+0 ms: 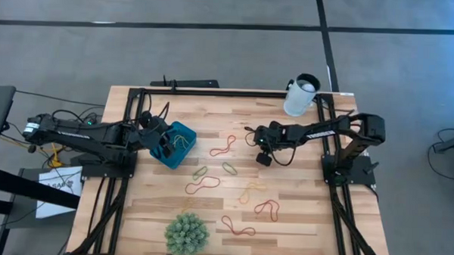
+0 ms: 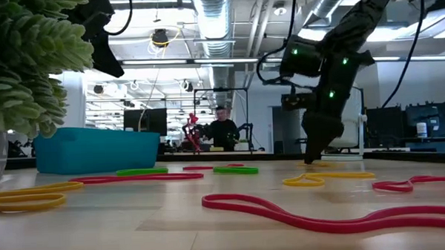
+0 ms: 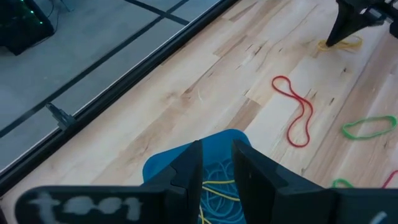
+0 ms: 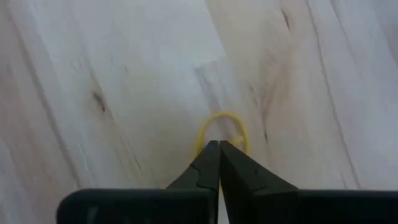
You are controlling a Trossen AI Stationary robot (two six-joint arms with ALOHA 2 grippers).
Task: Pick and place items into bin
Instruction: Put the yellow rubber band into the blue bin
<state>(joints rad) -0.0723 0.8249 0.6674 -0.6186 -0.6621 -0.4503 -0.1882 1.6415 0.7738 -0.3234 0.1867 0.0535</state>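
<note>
Your desk [image 1: 299, 221] carries the teal bin [image 1: 183, 133] near its left edge, toward the far side, with yellow and blue bands already lying inside. A green spiky ball [image 1: 186, 233] sits at the near edge and a white cup [image 1: 300, 96] at the far right corner. Your left gripper [image 1: 166, 146] hangs over the bin, jaws narrowly parted and holding nothing you can see. Your right gripper [image 4: 219, 144] is down on the desk right of centre, jaws pinched together on a yellow band [image 4: 222, 129]. Red [image 1: 223, 146], green [image 1: 230, 168] and more yellow loops lie scattered across the middle of the desk.
</note>
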